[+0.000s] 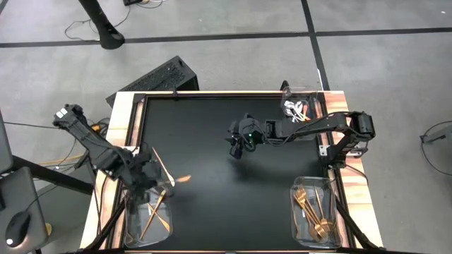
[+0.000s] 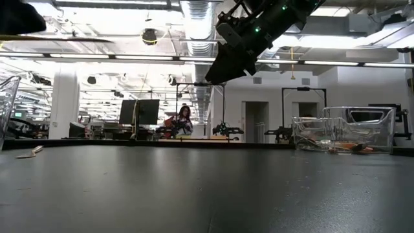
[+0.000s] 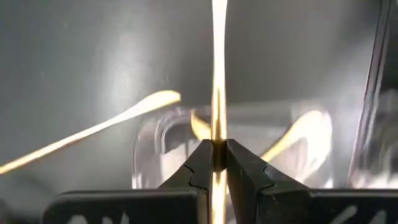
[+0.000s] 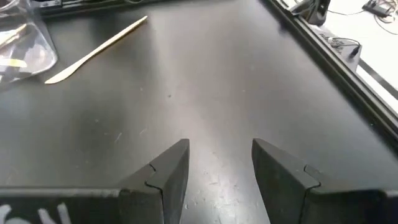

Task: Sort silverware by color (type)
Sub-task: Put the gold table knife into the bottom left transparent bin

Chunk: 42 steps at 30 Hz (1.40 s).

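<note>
My left gripper (image 1: 154,171) (image 3: 217,155) hangs above the far rim of the near-left clear bin (image 1: 147,215) and is shut on a thin gold stick-like piece (image 1: 162,166) (image 3: 219,74). That bin holds a few gold pieces (image 3: 305,134). Another gold piece (image 1: 183,178) (image 4: 93,48) lies flat on the black table just beyond the bin. My right gripper (image 1: 240,146) (image 4: 217,168) is open, raised over the middle of the table and touching nothing. The near-right bin (image 1: 316,212) holds gold forks. The far-right bin (image 1: 300,109) (image 2: 343,133) holds silver pieces with red-orange handles. My left gripper pinches the gold stick-like piece between its two fingers, on the shaft (image 3: 218,134) somewhere along its length. The fingers point down from above and lie across the piece. The piece is lifted clear and about level, sticking out on both sides of the fingers (image 3: 202,165).
The black table top (image 1: 212,204) lies open between the arms. A raised wooden rim (image 1: 120,127) frames it. A black speckled box sits past the far edge. The low view shows a person (image 2: 183,120) far back in the room.
</note>
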Each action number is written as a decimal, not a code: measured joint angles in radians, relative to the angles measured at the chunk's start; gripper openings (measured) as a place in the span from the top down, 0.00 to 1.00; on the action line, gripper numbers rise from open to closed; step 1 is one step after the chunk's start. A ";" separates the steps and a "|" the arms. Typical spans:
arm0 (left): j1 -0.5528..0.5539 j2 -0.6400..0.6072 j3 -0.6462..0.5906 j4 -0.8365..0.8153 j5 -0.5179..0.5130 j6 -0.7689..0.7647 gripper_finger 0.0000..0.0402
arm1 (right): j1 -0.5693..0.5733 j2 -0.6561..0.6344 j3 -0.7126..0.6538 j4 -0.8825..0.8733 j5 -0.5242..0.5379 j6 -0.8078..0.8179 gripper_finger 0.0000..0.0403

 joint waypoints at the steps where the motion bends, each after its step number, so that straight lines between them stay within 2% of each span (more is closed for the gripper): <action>1: -0.024 -0.001 0.000 -0.016 0.011 0.033 0.96 | -0.003 0.000 0.000 -0.001 0.000 0.000 0.51; 8: -0.078 0.000 0.000 -0.129 0.154 0.308 0.96 | 0.003 0.001 0.000 -0.011 -0.004 0.020 0.51; 14: -0.077 0.001 0.001 -0.157 0.165 0.532 0.96 | 0.001 0.001 0.000 -0.001 -0.005 0.038 0.51; 17: -0.077 0.025 0.002 -0.168 0.194 0.667 0.93 | -0.013 0.006 0.000 0.053 -0.006 0.105 0.51; 23: -0.077 0.138 0.002 -0.195 0.237 0.827 0.91 | -0.019 0.097 0.008 0.188 -0.047 0.142 0.51; 30: -0.077 0.315 0.009 -0.204 0.381 0.989 0.91 | -0.017 0.192 0.048 0.174 -0.076 0.167 0.51; 35: -0.083 0.396 0.060 -0.200 0.341 1.068 0.91 | -0.018 0.199 0.058 0.178 -0.081 0.168 0.51; 42: -0.060 0.436 0.123 -0.183 0.191 1.022 0.90 | -0.025 0.182 0.058 0.163 -0.082 0.168 0.51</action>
